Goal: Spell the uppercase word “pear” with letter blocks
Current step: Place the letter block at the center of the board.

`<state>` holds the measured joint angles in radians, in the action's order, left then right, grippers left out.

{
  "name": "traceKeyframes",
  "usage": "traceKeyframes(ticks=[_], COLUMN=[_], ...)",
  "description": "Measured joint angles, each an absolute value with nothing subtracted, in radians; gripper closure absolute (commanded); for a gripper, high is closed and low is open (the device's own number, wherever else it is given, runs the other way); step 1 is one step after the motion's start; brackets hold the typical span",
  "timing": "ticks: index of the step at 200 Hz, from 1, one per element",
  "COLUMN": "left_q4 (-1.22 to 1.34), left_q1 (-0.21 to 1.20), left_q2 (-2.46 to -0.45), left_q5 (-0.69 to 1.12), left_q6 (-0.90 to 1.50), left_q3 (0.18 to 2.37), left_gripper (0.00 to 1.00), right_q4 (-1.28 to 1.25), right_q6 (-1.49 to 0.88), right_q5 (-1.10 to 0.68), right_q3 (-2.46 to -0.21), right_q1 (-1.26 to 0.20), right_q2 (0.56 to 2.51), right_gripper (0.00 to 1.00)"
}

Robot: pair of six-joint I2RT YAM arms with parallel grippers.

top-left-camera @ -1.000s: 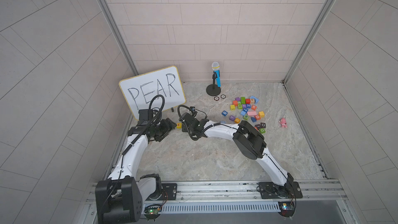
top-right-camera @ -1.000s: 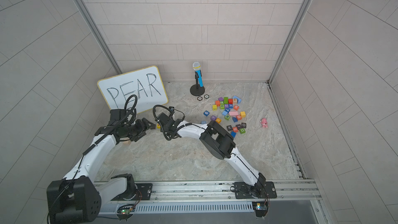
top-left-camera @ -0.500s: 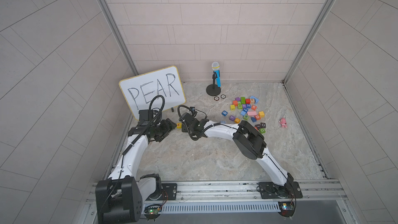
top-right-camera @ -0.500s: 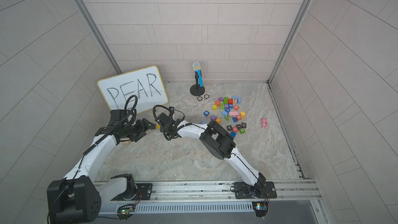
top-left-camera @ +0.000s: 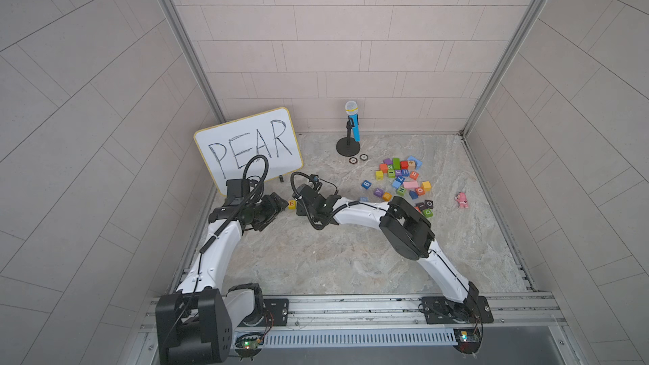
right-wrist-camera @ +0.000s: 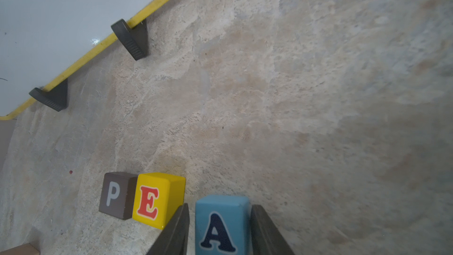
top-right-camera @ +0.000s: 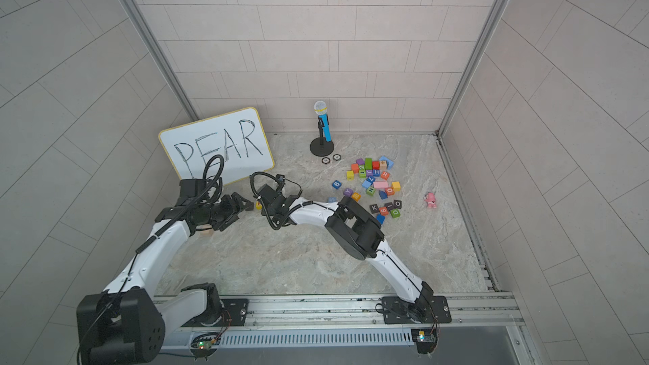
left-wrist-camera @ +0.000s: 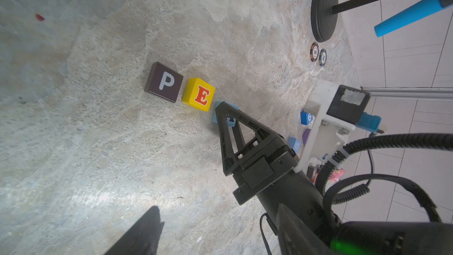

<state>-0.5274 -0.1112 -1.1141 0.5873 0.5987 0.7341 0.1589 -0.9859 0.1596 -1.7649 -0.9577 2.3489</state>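
Watching my right gripper (right-wrist-camera: pixel 220 206): its matte black wedges straddle the glossy blue A cube (right-wrist-camera: pixel 221 224), slightly slack, beside yellow E cube (right-wrist-camera: pixel 157 199) and dark P cube (right-wrist-camera: pixel 115 196) on mottled stone (right-wrist-camera: pixel 294 94); left gripper (top-right-camera: pixel 242 210) gapes empty.

- Dark brown-purple wooden cube (right-wrist-camera: pixel 115 196): white P; farthest from the black right claw (right-wrist-camera: pixel 220 206).
- Glossy yellow wooden cube (right-wrist-camera: pixel 159 197): red serif E; just beside the claw.
- Light blue wooden cube (right-wrist-camera: pixel 230 208): navy serif A; between the claw's jaws.
- Rectangular whiteboard (right-wrist-camera: pixel 36 20): yellow rim, black feet; beyond the claw.
- Marbled stone floor (right-wrist-camera: pixel 294 94): beige mottled with grey.
- Toy microphone (top-left-camera: pixel 354 127): blue body, grey head, yellow band, black stand; well apart from the claw.
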Motion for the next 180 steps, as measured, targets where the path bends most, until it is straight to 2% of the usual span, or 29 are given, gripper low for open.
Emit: traceKeyframes(ticks=[180], left_q4=[-0.527], left_q1=[-0.111], left_q2=[-1.102], left_q5=[0.588], left_q6=[0.599], left_q3=[0.734], left_gripper=[0.22], right_q4=[0.138], right_q6=[-0.992], right_q5=[0.157], right_q3=[-1.745], right_q1=[-0.969], right_q2=[2.341], right_gripper=[0.55])
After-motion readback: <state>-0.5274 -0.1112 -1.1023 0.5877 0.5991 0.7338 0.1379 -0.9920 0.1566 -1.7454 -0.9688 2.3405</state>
